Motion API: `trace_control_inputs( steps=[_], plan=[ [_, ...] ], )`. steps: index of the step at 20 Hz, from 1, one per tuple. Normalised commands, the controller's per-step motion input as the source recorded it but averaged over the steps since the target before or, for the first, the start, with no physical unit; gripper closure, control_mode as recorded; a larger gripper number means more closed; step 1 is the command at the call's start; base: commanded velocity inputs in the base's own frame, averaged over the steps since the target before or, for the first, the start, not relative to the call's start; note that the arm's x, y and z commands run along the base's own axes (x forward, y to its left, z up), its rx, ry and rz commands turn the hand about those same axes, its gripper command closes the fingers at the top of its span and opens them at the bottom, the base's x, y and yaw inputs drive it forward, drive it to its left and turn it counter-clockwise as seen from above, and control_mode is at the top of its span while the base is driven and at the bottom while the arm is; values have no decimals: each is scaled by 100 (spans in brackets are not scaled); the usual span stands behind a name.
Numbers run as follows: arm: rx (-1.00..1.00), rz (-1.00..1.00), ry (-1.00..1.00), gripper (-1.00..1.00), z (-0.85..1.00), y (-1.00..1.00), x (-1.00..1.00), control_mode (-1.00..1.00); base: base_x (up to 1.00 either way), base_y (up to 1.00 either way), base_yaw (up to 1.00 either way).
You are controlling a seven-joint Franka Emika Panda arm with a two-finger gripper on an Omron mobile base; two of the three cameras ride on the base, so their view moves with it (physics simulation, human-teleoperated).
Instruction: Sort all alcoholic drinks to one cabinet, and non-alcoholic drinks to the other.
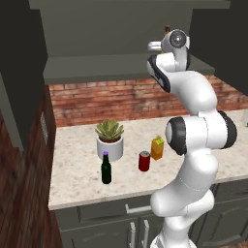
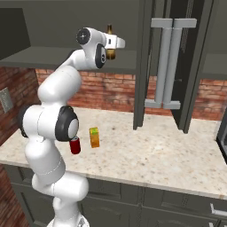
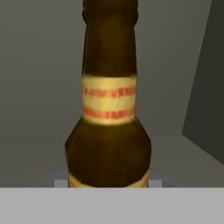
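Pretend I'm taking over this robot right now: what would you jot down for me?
Gripper: shut on beer bottle, held upright up at the open upper cabinet.
On the counter: green bottle, red can, juice carton, all standing by the potted plant.
Done: beer bottle lifted to the cabinet.
Left: release it there, bring the green bottle to join it, put can and carton in the other cabinet.

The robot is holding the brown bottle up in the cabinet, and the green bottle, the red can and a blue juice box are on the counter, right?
Almost. The juice box is orange, not blue, as the left base view shows. The rest holds: the gripper holds the brown bottle up in the cabinet, and the green bottle and red can stand on the counter.
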Motion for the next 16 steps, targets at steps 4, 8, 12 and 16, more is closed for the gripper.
trace_control_inputs(
  steps=[4,8,12,16],
  plan=[
    [0,0,0,-100,0,0,2,-100,0,0,0],
    [0,0,-2,-100,0,0,-3,-100,0,0,0],
    [0,0,-5,-100,0,0,-34,-100,0,0,0],
    [0,0,-9,-100,0,11,-82,-100,0,0,0]
  ],
)
